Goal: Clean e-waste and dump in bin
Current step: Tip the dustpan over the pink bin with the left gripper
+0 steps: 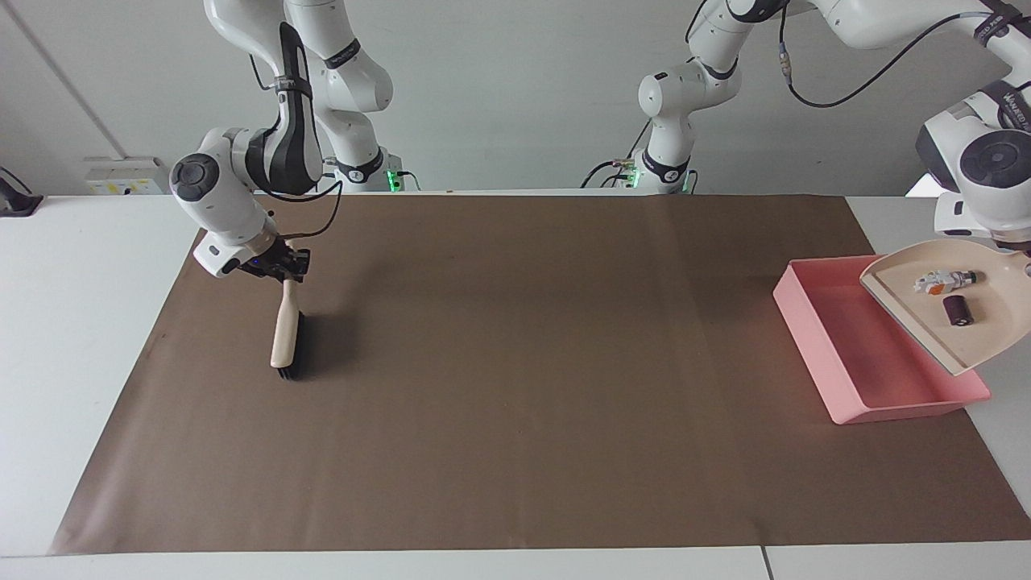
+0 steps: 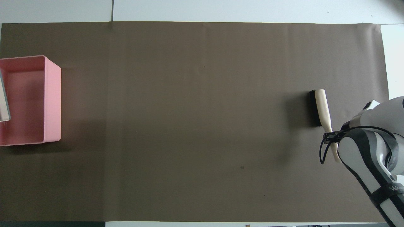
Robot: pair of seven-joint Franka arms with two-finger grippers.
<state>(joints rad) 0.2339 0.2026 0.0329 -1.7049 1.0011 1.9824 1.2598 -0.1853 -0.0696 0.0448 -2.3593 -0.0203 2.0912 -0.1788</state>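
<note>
The e-waste, a white block (image 1: 938, 281) with an orange mark and a dark cylinder (image 1: 957, 310), lies in the beige dustpan (image 1: 918, 310). The dustpan hangs tilted over the outer edge of the pink bin (image 1: 838, 354), toward the left arm's end of the table. My left gripper (image 1: 1021, 251) is at that view's edge, shut on the dustpan's handle. Overhead, the bin (image 2: 50, 101) looks empty and only a sliver of the dustpan (image 2: 3, 101) shows. My right gripper (image 1: 282, 266) is opening around the handle of the brush (image 1: 283, 330), whose bristles rest on the mat.
A brown mat (image 1: 515, 362) covers most of the white table. The brush (image 2: 322, 107) and right gripper (image 2: 331, 137) are at the right arm's end of the mat. The bin sits at the mat's other end, partly on the white table.
</note>
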